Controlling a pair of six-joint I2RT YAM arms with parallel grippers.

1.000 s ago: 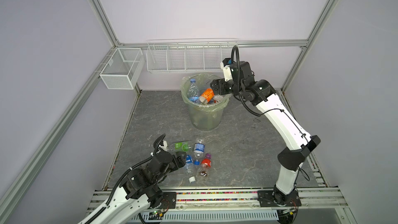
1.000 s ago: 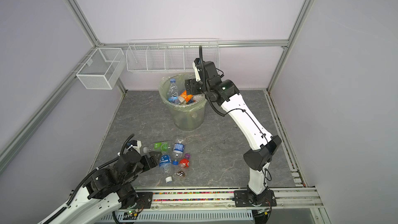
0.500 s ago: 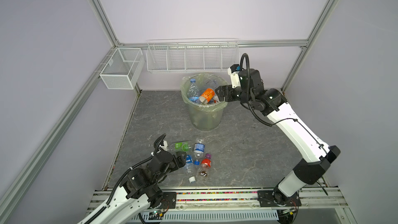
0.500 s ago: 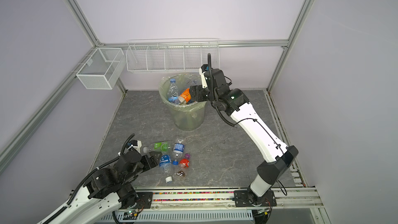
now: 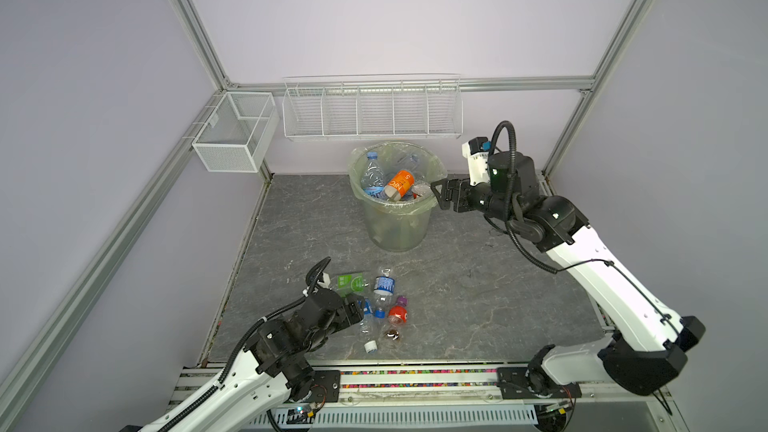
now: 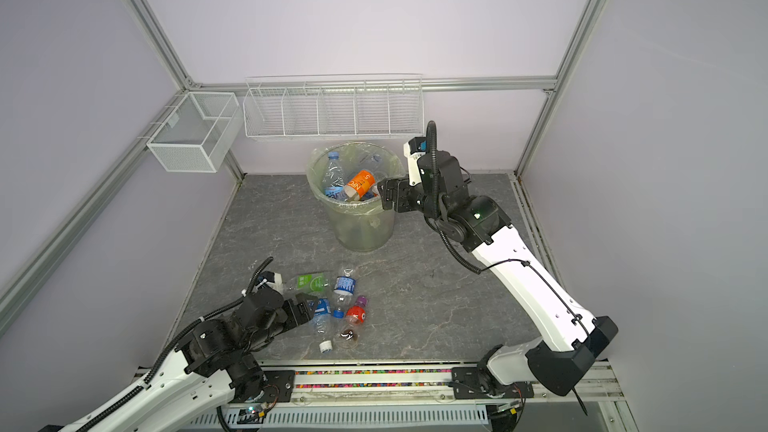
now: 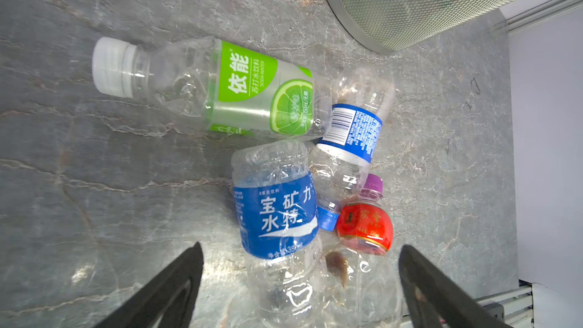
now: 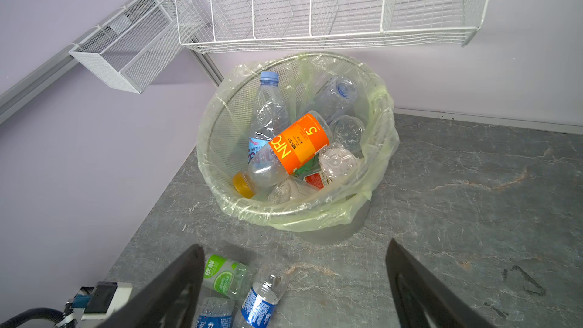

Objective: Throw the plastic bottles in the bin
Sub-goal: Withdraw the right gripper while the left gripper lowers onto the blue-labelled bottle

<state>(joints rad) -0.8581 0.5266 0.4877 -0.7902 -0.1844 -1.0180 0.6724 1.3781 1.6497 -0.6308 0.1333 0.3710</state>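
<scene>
In both top views, the bin, lined with a pale green bag, stands at upper centre on the grey counter. It holds several plastic bottles, with an orange-labelled bottle on top. The right hand hovers just beside the bin's right rim, jaws apart and empty. Lower left of centre, a few loose bottles lie clustered, with the left hand just beside them.

The left wrist view shows the left hand spread wide, holding nothing, near a blue-labelled bottle. A green-labelled bottle and a red-labelled bottle lie close by.

The right wrist view shows the right hand's fingers wide apart and empty, facing the bin below a white wire rack.
</scene>
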